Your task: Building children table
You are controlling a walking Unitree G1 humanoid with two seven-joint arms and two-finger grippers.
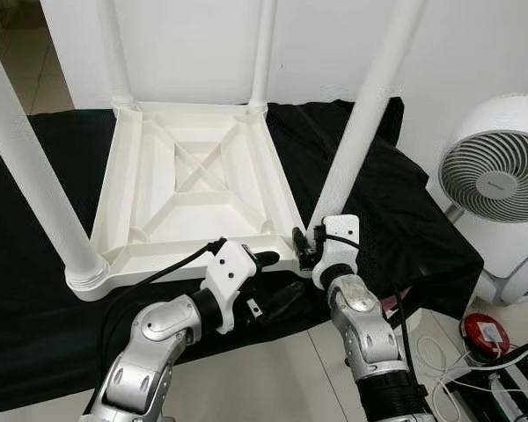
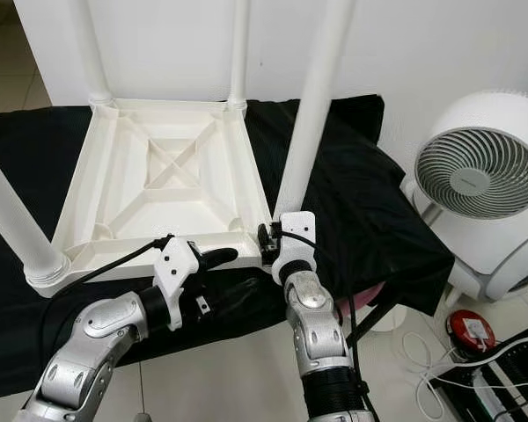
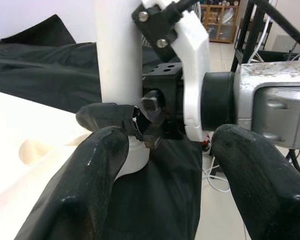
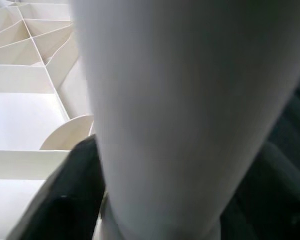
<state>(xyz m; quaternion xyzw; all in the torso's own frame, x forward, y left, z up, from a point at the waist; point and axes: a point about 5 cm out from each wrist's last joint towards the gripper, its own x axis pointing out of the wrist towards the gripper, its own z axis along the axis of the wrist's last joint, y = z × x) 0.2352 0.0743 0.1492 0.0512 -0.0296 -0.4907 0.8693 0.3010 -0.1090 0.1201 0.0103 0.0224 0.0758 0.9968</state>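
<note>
White kids' tabletop (image 1: 198,180) lies upside down on black cloth (image 1: 378,202), ribs up, w/ four legs standing in its corners. My right gripper (image 1: 306,249) is clamped round the base of the near-right leg (image 1: 361,123) at its socket. Left gripper (image 1: 268,258) sits just beside it at the tabletop's near edge, fingers (image 3: 95,175) spread wide, holding nothing (leg between them in wrist view). White fan (image 1: 497,176) at right.

Inspector: Type of premises?

Assessor: A home room. Tiled floor (image 1: 273,369), plain white wall (image 1: 475,44), round white fan (image 1: 497,176) standing on the floor, loose cables (image 1: 440,360) beside it, and a cabinet (image 3: 221,22) with small items beyond a doorway.
</note>
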